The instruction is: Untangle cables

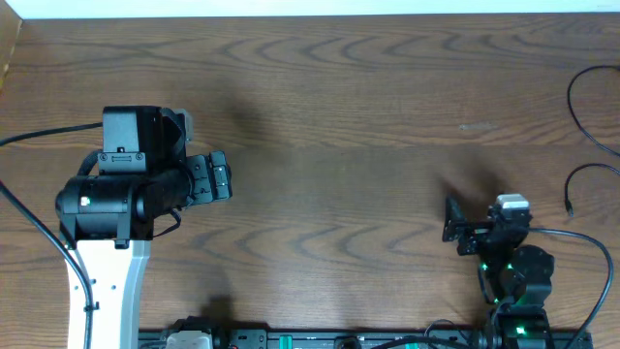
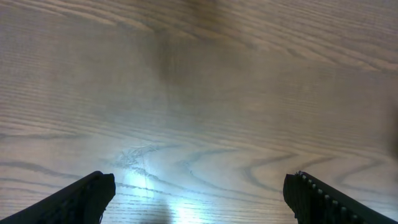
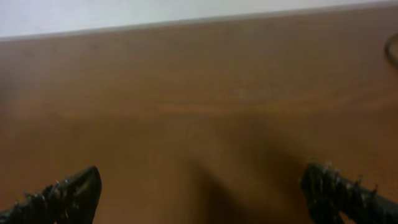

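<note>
A: Where did we log the cables?

B: Far right of the surface, running off its right edge. We counted two thin black strands. One made a wide open bend. The other, nearer, made a smaller arc that ended in a tiny plug end. We could not tell whether they crossed beyond the frame.

A: And the hands?

B: The left hand was spread wide over bare wood at the left, with nothing between its fingers. The right hand was spread fully and empty, low at the near right. The strands lay to its right, apart from it. Its wrist view caught only a dark blurred curve in the upper right corner, likely one strand.

A: How did we expect them to handle?

B: We judged them light and limp, too soft to keep a shape. A pull at one spot would drag the rest and could tighten any knot. They also looked thin enough to slip through a loose pinch, lying flat on smooth wood.

A: Where to take hold?

B: We reckoned just behind the plug, where there is a little more to pinch, or on the crown of the open bend. The right hand was the closer one.
</note>
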`<state>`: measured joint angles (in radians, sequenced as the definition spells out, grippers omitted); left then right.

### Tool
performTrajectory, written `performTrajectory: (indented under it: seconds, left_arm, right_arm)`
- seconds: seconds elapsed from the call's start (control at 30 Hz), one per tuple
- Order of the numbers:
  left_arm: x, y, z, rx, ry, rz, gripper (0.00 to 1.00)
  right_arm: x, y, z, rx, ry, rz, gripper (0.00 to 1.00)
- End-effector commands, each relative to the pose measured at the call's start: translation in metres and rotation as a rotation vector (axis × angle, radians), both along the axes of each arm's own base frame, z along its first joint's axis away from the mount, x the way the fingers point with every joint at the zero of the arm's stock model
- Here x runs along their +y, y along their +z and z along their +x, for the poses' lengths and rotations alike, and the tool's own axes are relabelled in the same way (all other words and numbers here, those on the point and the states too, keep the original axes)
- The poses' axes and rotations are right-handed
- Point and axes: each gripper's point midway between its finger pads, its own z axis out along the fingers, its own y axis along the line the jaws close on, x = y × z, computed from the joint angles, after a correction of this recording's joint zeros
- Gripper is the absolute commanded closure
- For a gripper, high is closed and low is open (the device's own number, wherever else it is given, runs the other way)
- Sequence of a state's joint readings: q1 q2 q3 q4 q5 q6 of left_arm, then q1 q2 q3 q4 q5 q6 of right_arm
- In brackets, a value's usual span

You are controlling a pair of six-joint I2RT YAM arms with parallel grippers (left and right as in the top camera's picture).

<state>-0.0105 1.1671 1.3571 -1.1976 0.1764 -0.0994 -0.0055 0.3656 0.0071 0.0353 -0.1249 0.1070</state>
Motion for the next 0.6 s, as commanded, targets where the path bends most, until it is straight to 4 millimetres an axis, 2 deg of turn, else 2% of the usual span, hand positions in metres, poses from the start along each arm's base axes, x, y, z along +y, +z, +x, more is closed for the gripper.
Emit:
performTrajectory:
  seconds: [0.0, 0.07, 0.23, 0.57]
  left_arm:
    - [0.0018, 0.0032, 0.0000, -0.012, -0.011, 0.020, 0.08]
    - [0.0018, 0.0032, 0.0000, -0.012, -0.011, 0.020, 0.07]
    - [0.0018, 0.0032, 0.0000, -0.012, -0.011, 0.020, 0.07]
    - [0.0018, 0.0031, -0.0002, -0.011, -0.011, 0.020, 0.07]
  right_arm:
    - [-0.0012, -0.0146, -0.0053, 0.063, -0.013, 0.007, 0.01]
    - [-0.0011, -0.0241, -0.0094, 0.105, -0.012, 0.007, 0.01]
    - [0.0009, -0.0238, -0.0094, 0.113, -0.026, 0.073, 0.01]
    - [0.0005, -0.0238, -0.0093, 0.112, -0.028, 0.072, 0.01]
